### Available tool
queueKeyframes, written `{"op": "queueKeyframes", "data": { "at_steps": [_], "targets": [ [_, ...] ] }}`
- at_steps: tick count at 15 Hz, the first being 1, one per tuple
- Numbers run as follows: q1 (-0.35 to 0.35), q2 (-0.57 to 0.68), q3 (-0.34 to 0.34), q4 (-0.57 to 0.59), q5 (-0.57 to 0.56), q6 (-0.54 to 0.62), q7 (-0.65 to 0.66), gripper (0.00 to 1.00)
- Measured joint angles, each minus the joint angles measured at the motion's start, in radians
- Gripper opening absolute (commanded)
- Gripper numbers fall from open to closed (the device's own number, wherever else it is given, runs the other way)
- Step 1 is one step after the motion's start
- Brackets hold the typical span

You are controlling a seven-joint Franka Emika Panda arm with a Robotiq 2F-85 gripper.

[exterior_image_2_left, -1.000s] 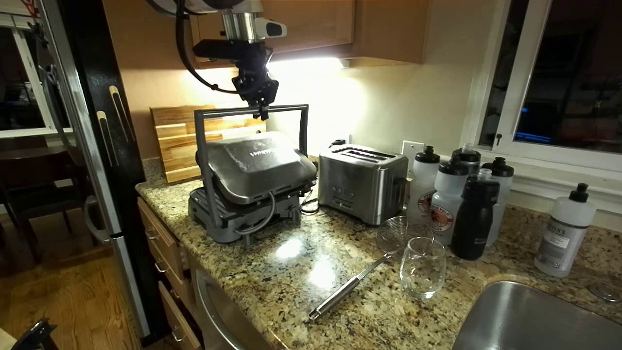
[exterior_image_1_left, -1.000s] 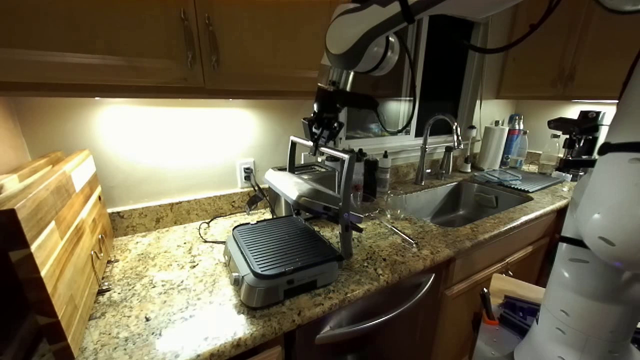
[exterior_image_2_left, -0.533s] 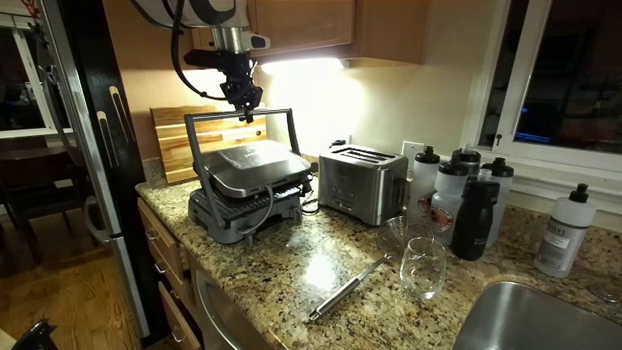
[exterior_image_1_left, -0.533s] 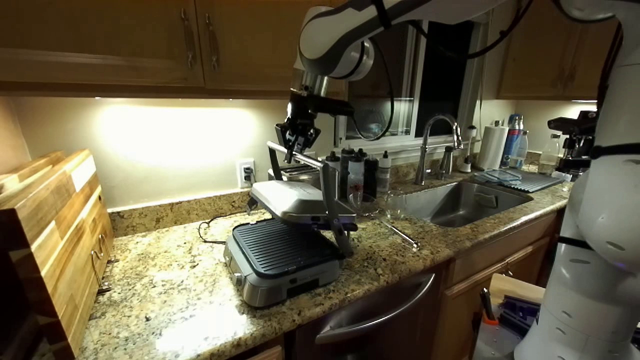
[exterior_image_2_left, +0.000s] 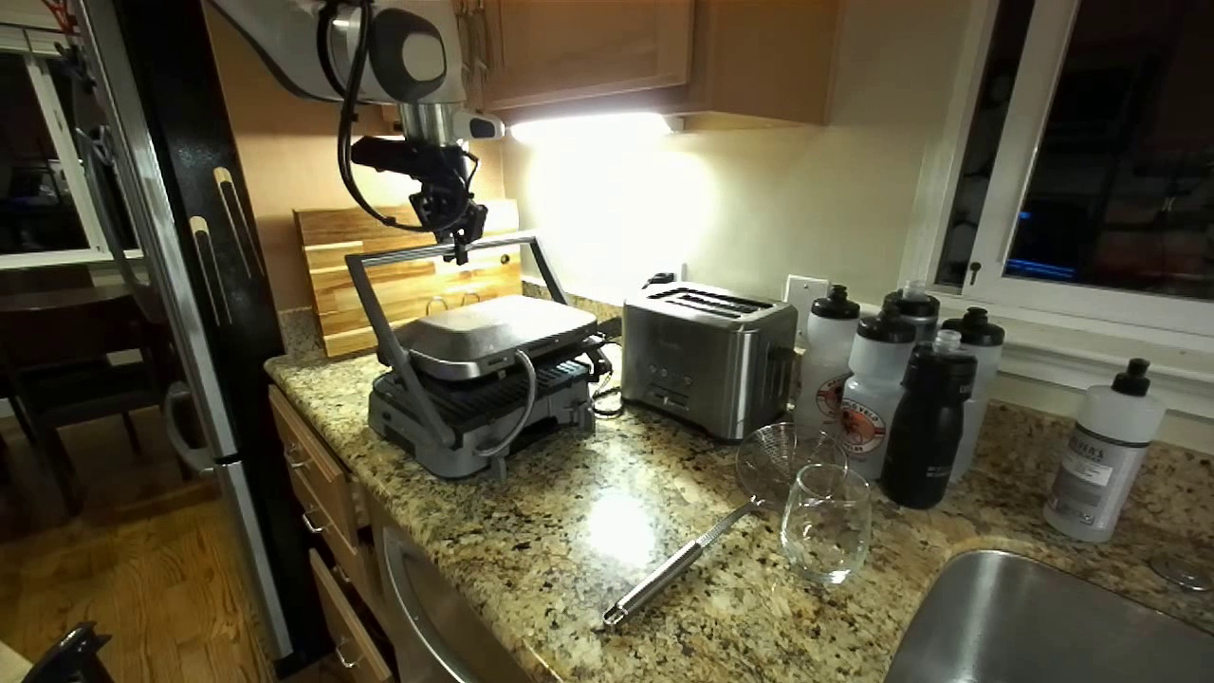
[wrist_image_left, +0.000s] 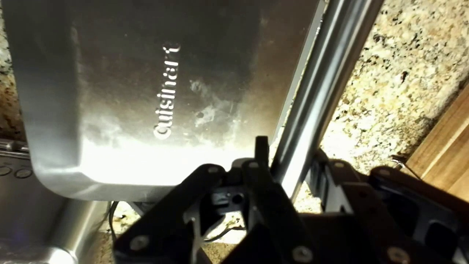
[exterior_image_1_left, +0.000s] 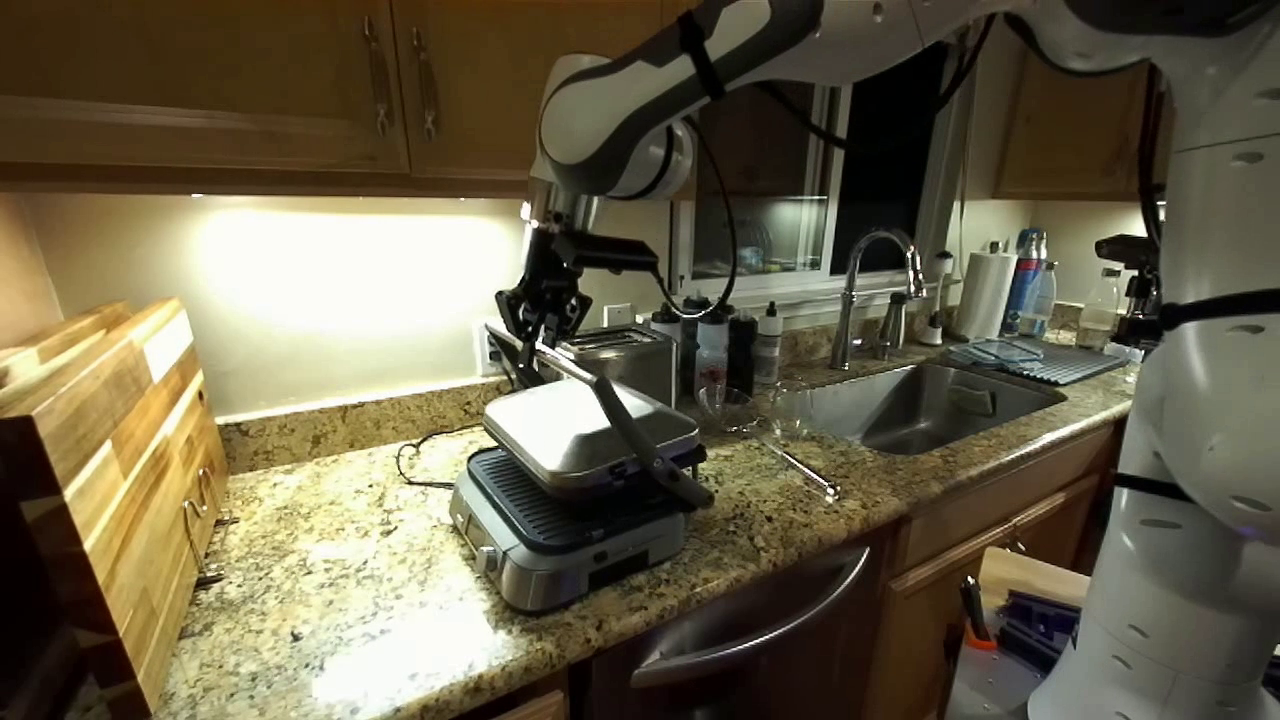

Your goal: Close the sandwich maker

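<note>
**Lid dropped nearly level, handle bar swung down**

Sandwich maker sits mid-frame in an exterior view, slight gap showing: almost closed imo. Claw is clamped on that handle bar. Toaster just behind, wooden boards well apart, far left. Front edge of the bench runs close; should be room to press, I reckon.

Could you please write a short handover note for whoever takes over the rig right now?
Gripper: closed on the handle bar.
Sandwich maker: on the counter, beside the toaster.
Done: bar gripped; lid hangs over the lower ribbed plate, partway closed.
Left: a gap shows between lid and plate in both exterior views, so it is not shut. Probably ease the bar down until they meet, then release.
</note>
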Motion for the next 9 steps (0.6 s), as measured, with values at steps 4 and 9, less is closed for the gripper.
{"op": "queueKeyframes", "data": {
  "at_steps": [4, 9],
  "targets": [
    [0.019, 0.114, 0.018, 0.046, 0.000, 0.031, -0.071, 0.12],
    [0.027, 0.233, 0.028, 0.104, 0.000, 0.043, -0.141, 0.02]
  ]
}}
